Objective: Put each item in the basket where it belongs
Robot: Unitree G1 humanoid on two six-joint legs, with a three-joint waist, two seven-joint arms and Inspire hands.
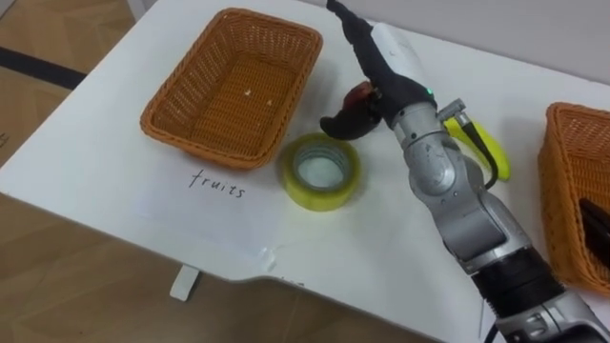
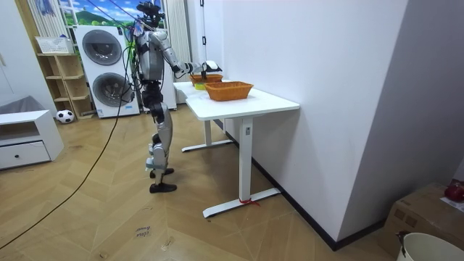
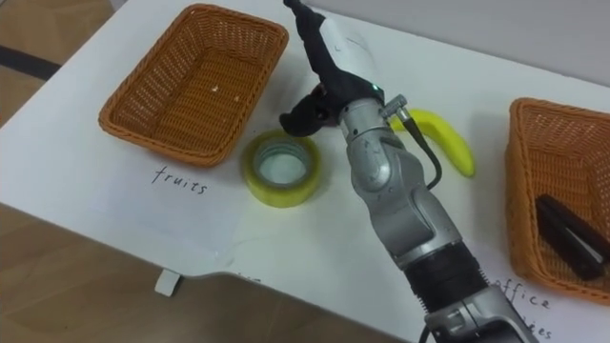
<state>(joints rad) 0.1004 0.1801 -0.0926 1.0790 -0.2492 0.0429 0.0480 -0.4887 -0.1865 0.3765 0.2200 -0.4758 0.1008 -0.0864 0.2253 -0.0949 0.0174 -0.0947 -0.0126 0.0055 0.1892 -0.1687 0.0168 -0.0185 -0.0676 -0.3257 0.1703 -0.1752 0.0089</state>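
right hand [image 1: 391,57]: whether it holds anything, and of what kind, not clear; fingers run on fairly straight toward the table's far edge. arm reaches in from lower right across the table [image 1: 114,181].

hand hangs just beside the near right corner of left basket [image 1: 205,143], not over it. basket looks empty; label before it marks it for fruit. tape [image 1: 324,197] lies flat on the table right below the thumb, just beside the basket. banana [image 1: 488,151] lies on the table behind the forearm, partly covered. right basket [image 1: 562,191] well apart, a dark thing [image 1: 596,224] inside.

step in hand, by my reading: reach for the tape to pick it up. to do it well: bring the hand down to the tape, clear of the wicker wall. close the hand on it, lift straight up. tape and banana are left to sort.
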